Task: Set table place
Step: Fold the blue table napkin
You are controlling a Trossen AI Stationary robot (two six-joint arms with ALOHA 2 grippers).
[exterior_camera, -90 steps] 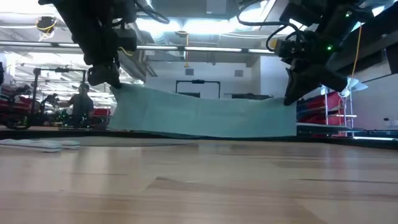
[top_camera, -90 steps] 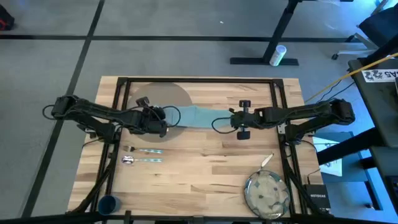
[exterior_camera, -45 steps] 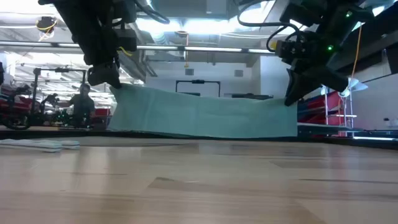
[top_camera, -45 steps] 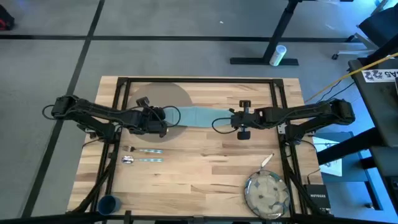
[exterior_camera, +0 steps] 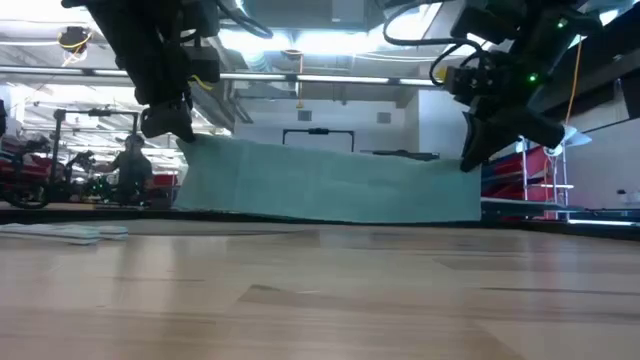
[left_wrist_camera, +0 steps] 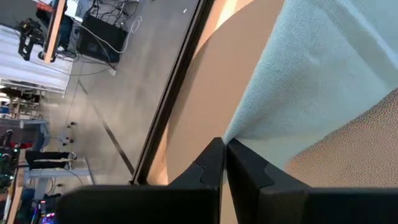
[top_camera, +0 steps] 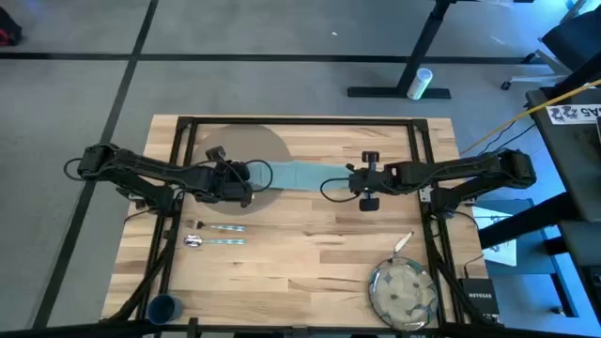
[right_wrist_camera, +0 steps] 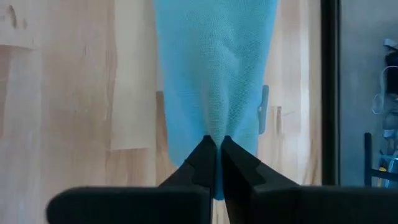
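Both pincers, the left pincer [top_camera: 252,178] and right pincer [top_camera: 349,182], pinch opposite ends of one teal rectangular cloth napkin [top_camera: 299,175] stretched above the pale butcher-block bench [top_camera: 310,249], its nine-o'clock end over the round grey-brown placemat [top_camera: 246,143], with two silver utensils [top_camera: 214,234] toward seven o'clock, one speckled round plate [top_camera: 404,292] at five and one small dark-blue cup [top_camera: 164,308] beyond.

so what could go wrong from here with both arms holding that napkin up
1. The napkin hangs stretched between the left gripper and the right gripper, each pinching only an edge; a pull apart could slip it free.
2. Its left end is over the placemat, so it may land crooked across the mat rather than beside it.
3. If its lower edge touches the table, it could bunch up when lowered.
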